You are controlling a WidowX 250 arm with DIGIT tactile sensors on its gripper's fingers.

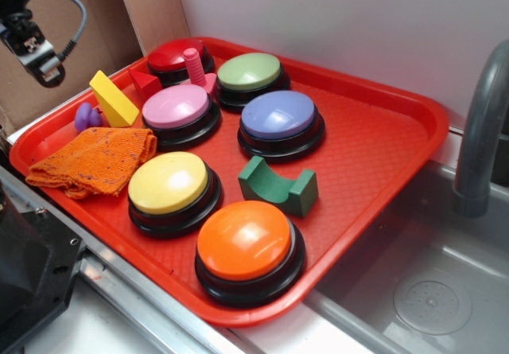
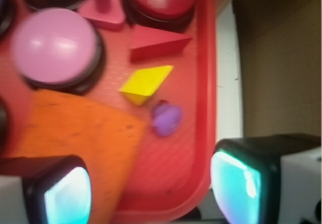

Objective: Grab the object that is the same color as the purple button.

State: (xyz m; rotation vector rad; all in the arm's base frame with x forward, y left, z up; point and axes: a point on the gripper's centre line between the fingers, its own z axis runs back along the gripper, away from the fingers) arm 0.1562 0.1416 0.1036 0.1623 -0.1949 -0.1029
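The small purple lumpy toy [image 1: 87, 116] lies on the red tray [image 1: 374, 155] near its left edge, beside the yellow wedge block [image 1: 113, 99] and above the orange cloth [image 1: 95, 161]. In the wrist view the toy [image 2: 166, 119] sits just below the yellow wedge [image 2: 146, 84]. The purple button [image 1: 279, 119] with its lavender-blue dome stands mid-tray. My gripper [image 1: 36, 52] hangs high at the far left, above and outside the tray's corner. In the wrist view the gripper [image 2: 151, 191] is open and empty, with the toy ahead of it.
On the tray stand pink [image 1: 176, 109], green [image 1: 250, 74], red [image 1: 176, 56], yellow [image 1: 169, 185] and orange [image 1: 245, 243] buttons, a green arch block [image 1: 278, 185], a red wedge [image 1: 145, 80] and a pink peg [image 1: 195, 68]. A sink and a grey faucet [image 1: 481, 131] are at the right.
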